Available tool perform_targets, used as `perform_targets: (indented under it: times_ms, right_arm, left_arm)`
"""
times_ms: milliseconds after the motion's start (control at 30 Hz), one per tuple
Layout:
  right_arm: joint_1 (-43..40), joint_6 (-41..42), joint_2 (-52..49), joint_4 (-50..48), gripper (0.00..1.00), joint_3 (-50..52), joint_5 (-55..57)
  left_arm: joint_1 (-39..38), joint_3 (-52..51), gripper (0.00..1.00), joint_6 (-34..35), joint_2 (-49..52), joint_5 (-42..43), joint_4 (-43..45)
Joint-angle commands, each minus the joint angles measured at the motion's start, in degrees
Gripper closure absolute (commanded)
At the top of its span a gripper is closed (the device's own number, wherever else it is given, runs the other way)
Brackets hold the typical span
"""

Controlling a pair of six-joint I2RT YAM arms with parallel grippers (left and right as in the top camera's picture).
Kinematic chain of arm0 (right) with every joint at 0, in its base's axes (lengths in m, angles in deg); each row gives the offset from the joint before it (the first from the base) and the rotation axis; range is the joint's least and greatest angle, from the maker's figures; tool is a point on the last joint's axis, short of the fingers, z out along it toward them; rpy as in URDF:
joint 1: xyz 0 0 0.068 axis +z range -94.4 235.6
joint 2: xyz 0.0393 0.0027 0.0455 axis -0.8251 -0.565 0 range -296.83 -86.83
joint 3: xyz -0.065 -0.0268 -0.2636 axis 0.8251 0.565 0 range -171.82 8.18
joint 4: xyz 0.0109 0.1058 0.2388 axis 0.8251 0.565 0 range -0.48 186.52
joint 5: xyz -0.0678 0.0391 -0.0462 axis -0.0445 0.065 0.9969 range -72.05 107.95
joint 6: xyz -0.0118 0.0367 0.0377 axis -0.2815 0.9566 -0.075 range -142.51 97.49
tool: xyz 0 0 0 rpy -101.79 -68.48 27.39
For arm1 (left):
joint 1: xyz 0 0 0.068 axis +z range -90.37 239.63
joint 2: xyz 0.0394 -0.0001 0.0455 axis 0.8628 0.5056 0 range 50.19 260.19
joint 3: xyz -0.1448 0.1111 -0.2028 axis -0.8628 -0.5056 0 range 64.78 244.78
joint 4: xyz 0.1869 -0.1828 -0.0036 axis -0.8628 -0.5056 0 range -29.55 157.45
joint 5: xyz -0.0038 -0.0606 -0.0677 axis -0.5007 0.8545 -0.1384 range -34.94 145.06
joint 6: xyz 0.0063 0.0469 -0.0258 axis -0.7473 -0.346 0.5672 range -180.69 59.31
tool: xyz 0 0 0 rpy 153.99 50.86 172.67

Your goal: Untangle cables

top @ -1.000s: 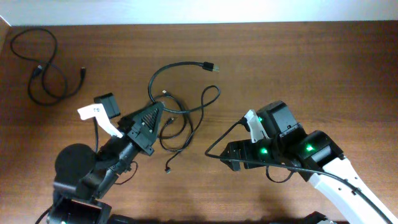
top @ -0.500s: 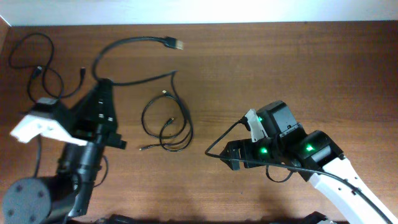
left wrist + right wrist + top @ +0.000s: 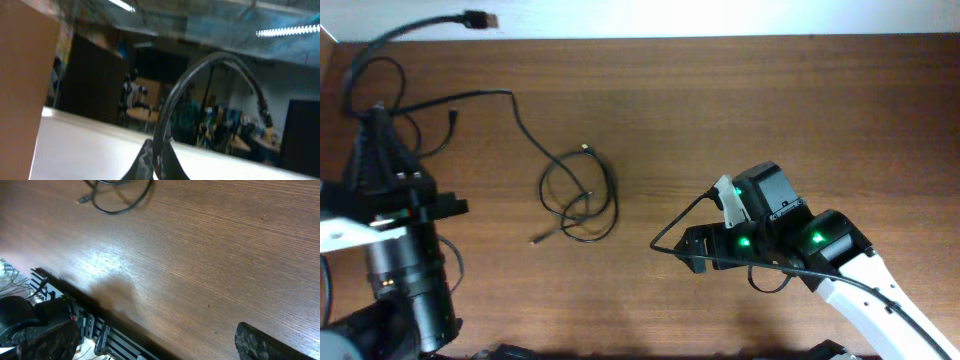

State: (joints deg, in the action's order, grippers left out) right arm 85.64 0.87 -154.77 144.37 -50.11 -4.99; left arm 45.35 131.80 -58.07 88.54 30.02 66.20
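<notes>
Bench (image 3: 770,90): brown wood-grain top, smooth, slight sheen.
Right gripper (image 3: 155,337): dark rough-textured fingers spread wide, nothing held, over bare wood.
Left gripper (image 3: 152,162): closed on thin black cable (image 3: 170,100), cord arching up in rounded loop.
Other cables (image 3: 578,195): loose round coil lying flat mid-bench.
Metal-tipped plug (image 3: 478,18): in the air, on held cable's raised end.

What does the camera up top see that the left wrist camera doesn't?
Only overhead: the wooden table, the loose cable coil lying on it, and the right arm. Only left wrist: the room beyond the table, with ceiling lights. Both: the held cable, pinched in the jaws of the left gripper and arching upward.
</notes>
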Motion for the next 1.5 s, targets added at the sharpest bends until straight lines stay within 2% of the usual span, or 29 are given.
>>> perform_targets:
  times_ms: [0, 133, 267, 333, 467, 533, 667, 733, 900, 1100, 1267, 1333, 1467]
  right_arm:
    - [-0.1, -0.2, 0.0, -0.2, 0.02, -0.5, 1.1]
    - [-0.1, -0.2, 0.0, -0.2, 0.01, -0.5, 1.1]
    - [-0.1, -0.2, 0.0, -0.2, 0.01, -0.5, 1.1]
    - [-0.1, -0.2, 0.0, -0.2, 0.01, -0.5, 1.1]
    - [-0.1, -0.2, 0.0, -1.0, 0.02, -0.5, 1.1]
    - [-0.1, -0.2, 0.0, -1.7, 0.02, -0.5, 1.1]
    - [-0.1, -0.2, 0.0, -2.2, 0.01, -0.5, 1.1]
    - [-0.1, -0.2, 0.0, -2.1, 0.02, -0.5, 1.1]
    - [-0.1, -0.2, 0.0, -2.1, 0.01, -0.5, 1.1]
    - [-0.1, -0.2, 0.0, -1.9, 0.01, -0.5, 1.1]
    - [-0.1, -0.2, 0.0, -1.7, 0.01, -0.5, 1.1]
    - [-0.1, -0.2, 0.0, -1.7, 0.01, -0.5, 1.1]
    - [-0.1, -0.2, 0.0, -1.7, 0.01, -0.5, 1.1]
  left_arm:
    - [0.2, 1.0, 1.0, -0.3, -0.1, -1.8, 2.7]
    - [0.2, 1.0, 1.0, 1.2, 0.0, -1.8, -2.8]
    - [0.2, 0.9, 1.0, 11.8, 1.2, -1.8, -15.7]
    - [0.2, 0.7, 1.0, 17.4, 2.7, -1.8, -24.9]
    - [0.2, 0.5, 1.0, 38.7, 8.2, -1.3, -44.6]
    - [0.2, 0.5, 1.0, 42.7, 11.7, 1.8, -51.0]
    - [0.2, 0.5, 1.0, 42.8, 19.5, 14.9, -54.5]
    - [0.2, 0.5, 1.0, 42.8, 24.3, 18.7, -55.5]
    - [0.2, 0.5, 1.0, 42.8, 38.1, 21.3, -59.8]
    - [0.2, 0.5, 0.99, 42.8, 50.8, 23.8, -59.9]
    - [0.2, 0.5, 0.92, 42.8, 58.2, 23.8, -59.8]
    - [0.2, 0.5, 0.83, 42.8, 59.3, 23.8, -59.3]
    - [0.1, 0.5, 0.8, 42.8, 59.6, 20.1, -55.5]
